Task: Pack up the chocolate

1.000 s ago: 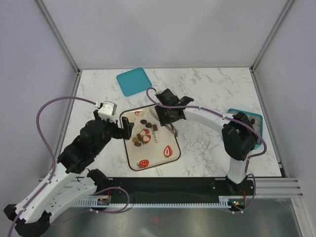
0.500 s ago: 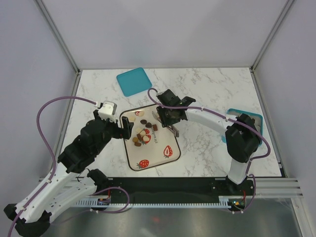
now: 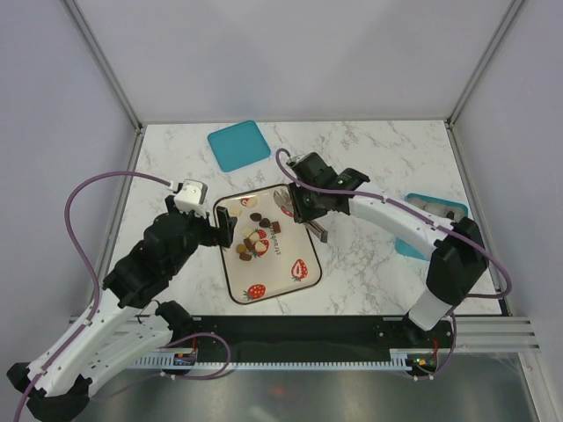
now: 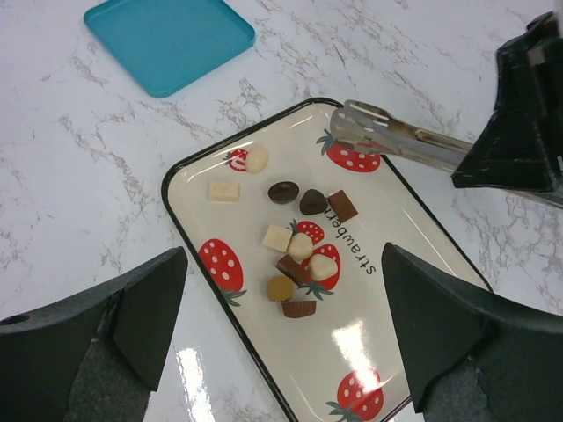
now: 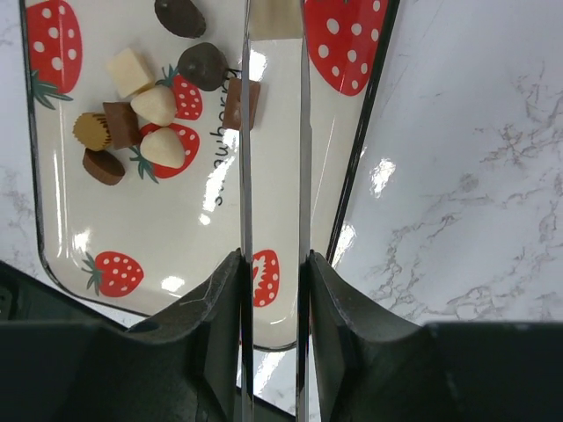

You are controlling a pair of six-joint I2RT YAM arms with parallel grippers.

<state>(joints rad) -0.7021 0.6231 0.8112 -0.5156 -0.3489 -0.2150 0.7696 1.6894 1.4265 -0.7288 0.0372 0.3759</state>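
Observation:
The chocolate (image 3: 253,239) lies as several small brown, tan and cream pieces (image 4: 299,251) on a cream tray (image 3: 303,280) printed with red strawberries. My right gripper (image 3: 305,204) is shut on metal tongs (image 4: 396,141), whose two blades (image 5: 247,132) run up between its fingers over the tray (image 5: 176,229). The tong tips hang above the tray's far right corner, to the right of the pieces (image 5: 141,123). My left gripper (image 4: 286,308) is open wide above the tray's near left side (image 4: 369,352), holding nothing.
A teal lid (image 3: 238,145) lies flat on the marble at the far left of the tray, also in the left wrist view (image 4: 167,40). A teal container (image 3: 440,215) sits at the right edge, partly behind the right arm. Purple cables loop off both arms.
The right arm's elbow has swung out to the right and its wrist has shifted slightly right over the tray corner. Its jaws have narrowed on the tongs. The left arm has not moved.

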